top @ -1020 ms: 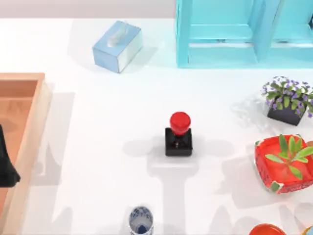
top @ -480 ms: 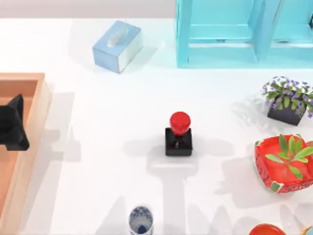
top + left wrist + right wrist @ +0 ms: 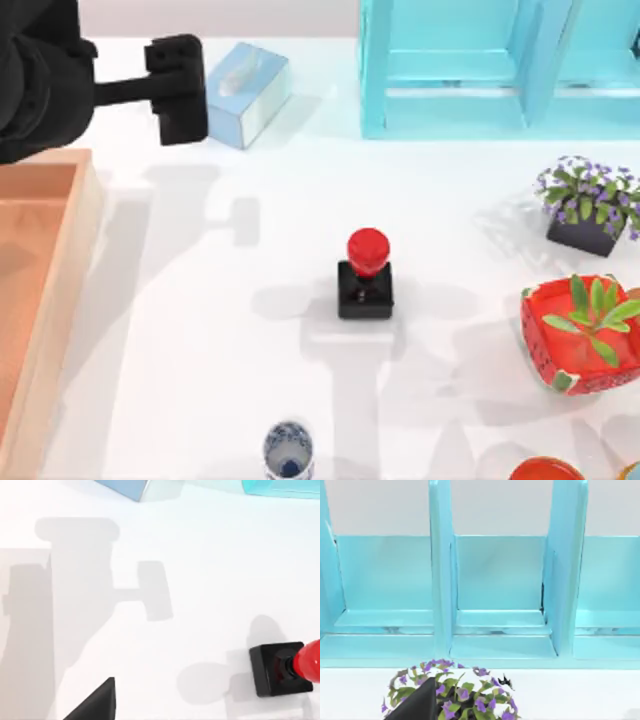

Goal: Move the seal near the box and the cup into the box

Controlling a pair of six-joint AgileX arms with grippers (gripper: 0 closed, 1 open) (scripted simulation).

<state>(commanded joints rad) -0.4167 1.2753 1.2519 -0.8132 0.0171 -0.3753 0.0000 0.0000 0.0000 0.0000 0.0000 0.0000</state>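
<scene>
The seal (image 3: 366,273), a red knob on a black square base, stands upright near the table's middle; the left wrist view shows the seal (image 3: 282,667) too. At the front edge stands the cup (image 3: 288,450), white with blue pattern, upright and alone. The box (image 3: 62,300), an orange-brown wooden tray, lies along the left edge with nothing visible in it. My left gripper (image 3: 178,90) hangs at the back left, next to the tissue box and well apart from the seal, the cup and the box. A black part of my right gripper (image 3: 417,702) faces the shelf.
A light blue tissue box (image 3: 240,92) sits at the back left, a turquoise shelf unit (image 3: 500,70) at the back right. A purple flower pot (image 3: 588,205) and a red bowl with a plant (image 3: 580,335) stand at the right. An orange object (image 3: 545,470) peeks in at the front right.
My left arm has risen from over the box at the left edge and swung back and right, ending beside the tissue box. The seal and the cup have not moved.
</scene>
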